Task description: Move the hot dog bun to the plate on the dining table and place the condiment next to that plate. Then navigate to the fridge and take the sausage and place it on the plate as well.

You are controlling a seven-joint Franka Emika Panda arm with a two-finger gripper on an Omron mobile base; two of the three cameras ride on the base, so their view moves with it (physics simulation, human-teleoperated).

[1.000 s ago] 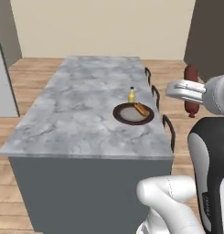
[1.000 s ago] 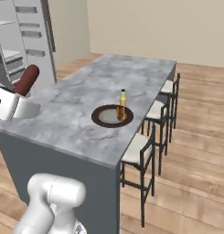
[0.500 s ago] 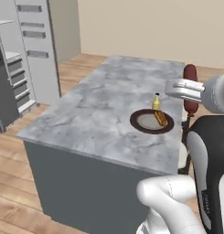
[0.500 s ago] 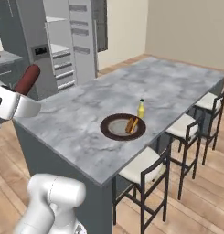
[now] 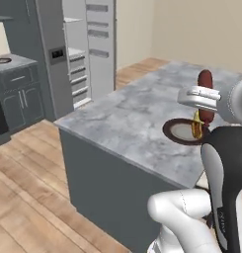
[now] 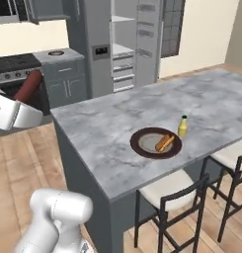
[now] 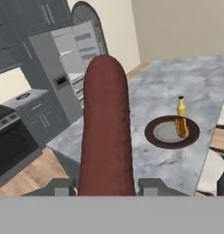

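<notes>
My gripper [image 7: 106,187] is shut on the dark red sausage [image 7: 106,137], which stands upright between the fingers. In the base views the sausage [image 5: 205,94] [image 6: 27,86] sticks up out of the white hand, held in the air at the near side of the marble dining table [image 6: 102,123]. On the table lies the brown plate [image 6: 138,144] [image 7: 152,137] [image 5: 169,129] with the hot dog bun [image 6: 164,142] [image 7: 181,127] on it. The yellow condiment bottle [image 6: 182,126] [image 7: 181,107] stands upright just beyond the plate's rim.
The grey fridge [image 6: 125,44] [image 5: 88,49] stands with its door open past the table's far corner, beside a stove and grey cabinets [image 6: 63,79]. Dark stools [image 6: 172,197] line the table's right side. Wooden floor lies open on the left.
The whole picture has shifted, so the base has driven and turned: the table looks nearer and the fridge has come into view. The sausage stays held in the shut gripper.
</notes>
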